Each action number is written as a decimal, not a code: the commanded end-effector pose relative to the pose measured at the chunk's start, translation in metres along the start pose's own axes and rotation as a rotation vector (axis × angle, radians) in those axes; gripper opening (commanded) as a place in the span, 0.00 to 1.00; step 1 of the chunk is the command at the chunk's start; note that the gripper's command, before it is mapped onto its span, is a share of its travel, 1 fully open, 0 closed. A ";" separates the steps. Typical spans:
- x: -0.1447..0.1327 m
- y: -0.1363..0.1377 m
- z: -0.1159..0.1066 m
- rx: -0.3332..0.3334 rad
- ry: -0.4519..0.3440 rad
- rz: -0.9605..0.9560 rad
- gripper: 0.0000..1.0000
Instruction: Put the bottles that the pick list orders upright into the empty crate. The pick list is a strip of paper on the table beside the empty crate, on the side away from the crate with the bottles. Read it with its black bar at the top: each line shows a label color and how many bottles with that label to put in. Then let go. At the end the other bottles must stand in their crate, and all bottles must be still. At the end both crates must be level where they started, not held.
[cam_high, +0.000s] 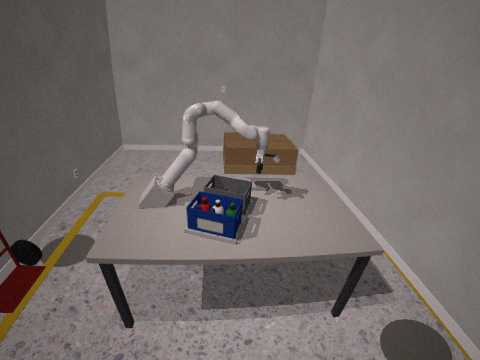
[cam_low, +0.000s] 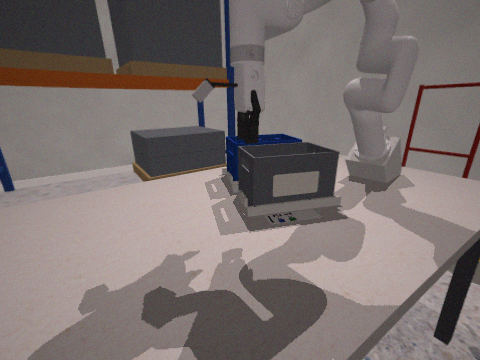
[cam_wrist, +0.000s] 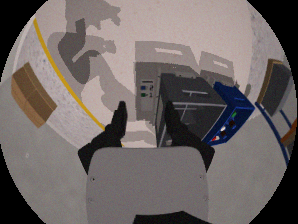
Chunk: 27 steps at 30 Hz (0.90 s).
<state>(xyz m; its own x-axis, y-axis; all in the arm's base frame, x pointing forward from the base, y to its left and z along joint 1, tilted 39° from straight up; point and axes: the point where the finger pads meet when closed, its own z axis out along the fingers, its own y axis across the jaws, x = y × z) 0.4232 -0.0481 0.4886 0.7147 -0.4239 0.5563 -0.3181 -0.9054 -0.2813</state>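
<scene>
The blue crate (cam_high: 214, 220) holds a red-capped bottle (cam_high: 204, 204), a white one (cam_high: 218, 206) and a green one (cam_high: 231, 209), all upright. The empty grey crate (cam_high: 229, 189) stands right behind it; it also shows in the exterior view (cam_low: 287, 172) and the wrist view (cam_wrist: 189, 112). The pick list (cam_low: 282, 218) lies on the table against the grey crate's far side, with small black, blue and green marks too small to read. It shows in the wrist view (cam_wrist: 144, 90) too. My gripper (cam_high: 259, 167) (cam_low: 248, 127) (cam_wrist: 145, 108) is open and empty, hanging above the table near the grey crate's far corner.
A cardboard box (cam_high: 260, 152) stands on the floor behind the table. The arm's base (cam_high: 155, 195) sits at the table's back left. A grey box on a pallet (cam_low: 177, 150) and a red railing (cam_low: 440, 125) are off the table.
</scene>
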 end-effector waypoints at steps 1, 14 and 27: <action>0.001 -0.001 -0.002 0.001 0.004 -0.001 0.65; -0.005 0.028 -0.008 0.001 0.004 0.003 0.65; -0.017 0.081 -0.020 0.000 0.004 0.003 0.65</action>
<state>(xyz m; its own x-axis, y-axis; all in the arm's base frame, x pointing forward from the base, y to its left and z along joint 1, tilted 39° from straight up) 0.3781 -0.1083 0.4720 0.7116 -0.4294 0.5561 -0.3255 -0.9029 -0.2806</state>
